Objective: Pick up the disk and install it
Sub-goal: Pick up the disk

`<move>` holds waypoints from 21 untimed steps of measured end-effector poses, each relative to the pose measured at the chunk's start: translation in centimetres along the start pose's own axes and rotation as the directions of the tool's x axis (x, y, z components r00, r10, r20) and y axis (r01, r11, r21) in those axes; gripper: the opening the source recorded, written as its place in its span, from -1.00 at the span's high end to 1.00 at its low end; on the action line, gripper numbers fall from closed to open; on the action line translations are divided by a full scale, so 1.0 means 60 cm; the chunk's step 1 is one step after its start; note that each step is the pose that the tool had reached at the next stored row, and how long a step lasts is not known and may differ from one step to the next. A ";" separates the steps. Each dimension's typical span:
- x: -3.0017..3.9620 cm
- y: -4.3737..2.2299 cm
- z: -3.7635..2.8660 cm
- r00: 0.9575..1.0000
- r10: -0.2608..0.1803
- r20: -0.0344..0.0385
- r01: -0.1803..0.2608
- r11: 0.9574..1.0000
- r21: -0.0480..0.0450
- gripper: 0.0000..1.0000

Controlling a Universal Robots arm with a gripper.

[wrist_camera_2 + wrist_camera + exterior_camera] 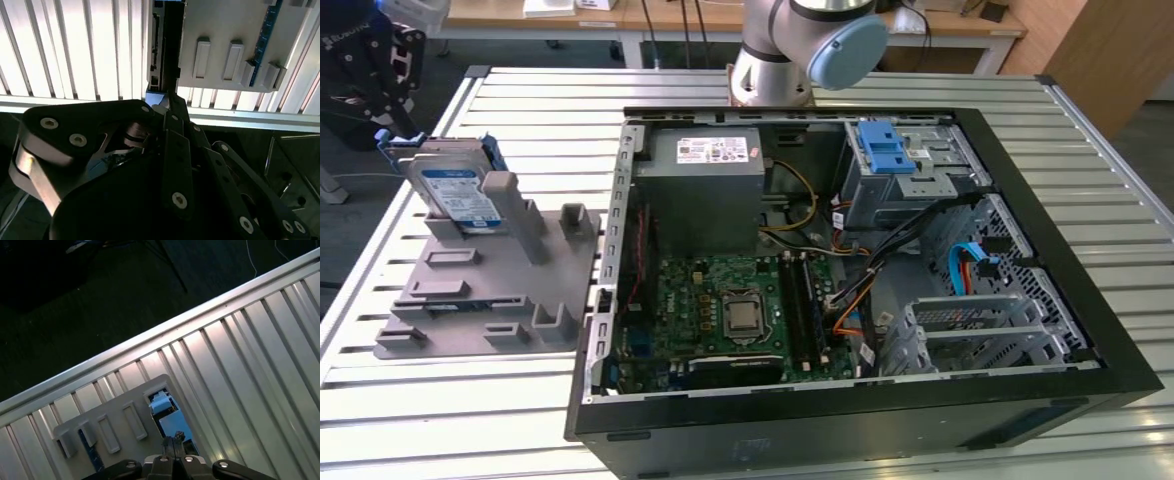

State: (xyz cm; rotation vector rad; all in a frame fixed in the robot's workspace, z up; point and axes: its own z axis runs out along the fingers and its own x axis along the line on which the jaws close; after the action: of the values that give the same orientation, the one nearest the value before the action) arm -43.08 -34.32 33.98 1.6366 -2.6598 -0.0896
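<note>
On table [454,420], at exterior view's left, disk [458,190] stands upright in grey holder [467,290], outside case [1067,330]. End effector [175,442] above disk; whether open or clamped, cannot tell. Pickup, install both left.

The disk [458,193] stands (on edge) in a rack [454,300] at the exterior view's left of the case [881,408].

Grey holder posts [499,205] hem the upright disk [454,192]; cables [907,245] crowd the open case [854,415].
</note>
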 end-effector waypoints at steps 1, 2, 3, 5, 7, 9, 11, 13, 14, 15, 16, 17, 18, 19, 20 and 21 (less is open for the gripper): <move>0.000 0.000 0.000 1.000 -0.005 0.000 0.005 1.000 0.000 0.79; 0.000 0.000 0.000 1.000 -0.007 -0.001 0.007 1.000 0.000 0.79; 0.000 0.000 0.000 1.000 -0.007 -0.001 0.007 1.000 0.000 0.79; 0.000 0.000 0.000 1.000 -0.007 -0.001 0.007 1.000 0.000 0.79; 0.000 0.000 0.000 1.000 -0.007 -0.001 0.007 1.000 0.000 0.79; 0.000 0.000 0.000 1.000 -0.008 -0.001 0.008 1.000 0.000 0.79; 0.000 0.000 0.000 1.000 -0.008 -0.001 0.008 1.000 0.000 0.79; 0.000 0.000 0.000 1.000 -0.008 -0.001 0.008 1.000 0.000 0.79; 0.000 0.000 0.000 1.000 -0.008 -0.001 0.008 1.000 0.000 0.79; 0.000 0.000 0.000 1.000 -0.008 -0.001 0.008 1.000 0.000 0.79; 0.000 0.000 0.000 1.000 -0.009 0.000 0.009 1.000 0.000 0.79; 0.001 0.001 0.000 1.000 -0.016 -0.001 0.016 1.000 0.001 0.79; 0.001 0.001 0.000 1.000 -0.027 -0.001 0.027 1.000 0.001 0.79; 0.001 0.001 0.000 0.999 -0.041 -0.002 0.041 0.999 0.001 0.79; 0.001 0.001 0.000 0.998 -0.056 -0.003 0.056 0.998 0.000 0.79; 0.001 0.001 0.000 0.997 -0.072 -0.004 0.072 0.997 0.000 0.79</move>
State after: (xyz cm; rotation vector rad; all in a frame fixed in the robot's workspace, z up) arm -43.13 -34.34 33.98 1.7316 -2.5979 -0.0874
